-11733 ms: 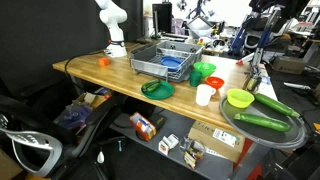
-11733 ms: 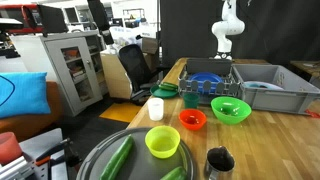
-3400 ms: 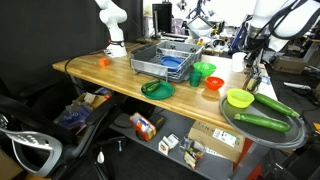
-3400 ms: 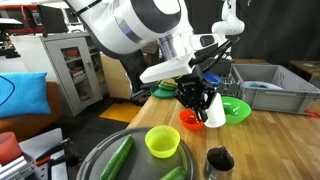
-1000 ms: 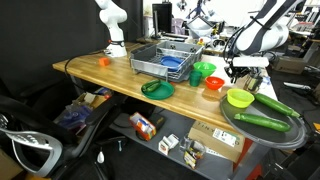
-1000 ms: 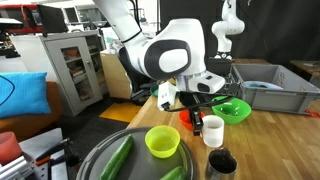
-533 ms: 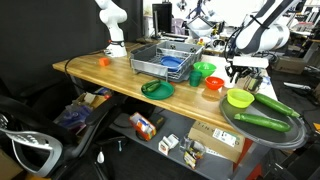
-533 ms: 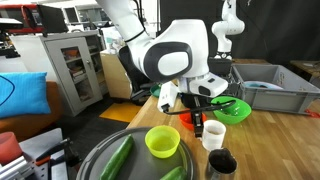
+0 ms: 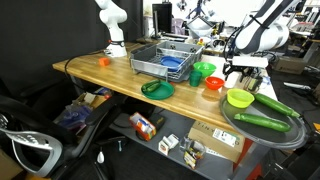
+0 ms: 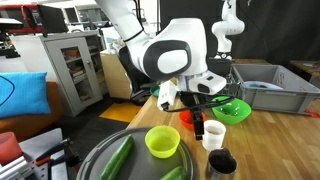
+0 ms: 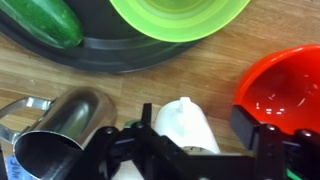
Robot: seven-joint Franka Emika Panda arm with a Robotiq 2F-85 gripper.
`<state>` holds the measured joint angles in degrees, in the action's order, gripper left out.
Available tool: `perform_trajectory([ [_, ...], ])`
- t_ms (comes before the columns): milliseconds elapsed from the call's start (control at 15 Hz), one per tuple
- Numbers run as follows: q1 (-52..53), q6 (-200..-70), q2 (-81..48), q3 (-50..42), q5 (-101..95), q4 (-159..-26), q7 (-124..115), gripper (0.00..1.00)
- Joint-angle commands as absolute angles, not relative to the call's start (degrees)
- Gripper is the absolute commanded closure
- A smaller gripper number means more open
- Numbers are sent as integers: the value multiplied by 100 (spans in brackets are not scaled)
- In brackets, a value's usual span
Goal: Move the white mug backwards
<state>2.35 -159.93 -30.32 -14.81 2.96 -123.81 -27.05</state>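
The white mug (image 10: 213, 136) stands upright on the wooden table (image 10: 270, 140), between the orange-red bowl (image 10: 190, 120) and a steel cup (image 10: 220, 163). In the wrist view the mug (image 11: 185, 125) sits between my gripper's (image 11: 194, 118) two fingers. The right pad (image 11: 245, 122) stands apart from the mug's side, so the jaws are open around it. My gripper (image 10: 205, 122) hangs low over the mug. In an exterior view my gripper (image 9: 238, 72) hides only part of the mug.
A yellow-green bowl (image 10: 163, 142) and cucumbers (image 10: 118, 158) lie on a dark round tray (image 10: 100, 150) close by. A green bowl (image 10: 232, 108), a dish rack (image 9: 165, 60) and a grey bin (image 10: 270, 88) stand farther along the table.
The mug has been carried across the table and set down beside the steel cup. My gripper has stayed over it, moving slowly in the last half second.
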Motion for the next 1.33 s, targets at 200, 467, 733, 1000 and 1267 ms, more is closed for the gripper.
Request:
perform_trajectory([
  [200, 1095, -15629, -2273, -1958, -472, -13055, -3104, 0],
  [467, 1750, -15836, -1431, -2124, -1743, -13716, -3778, 0],
  [733, 1854, -15621, -577, -1555, -3487, -14282, -4210, 0],
  [1000, 2146, -15811, 56, -1407, -4299, -15158, -3894, 0],
  [1267, 2230, -15809, 70, -1380, -4259, -15355, -3922, 0],
])
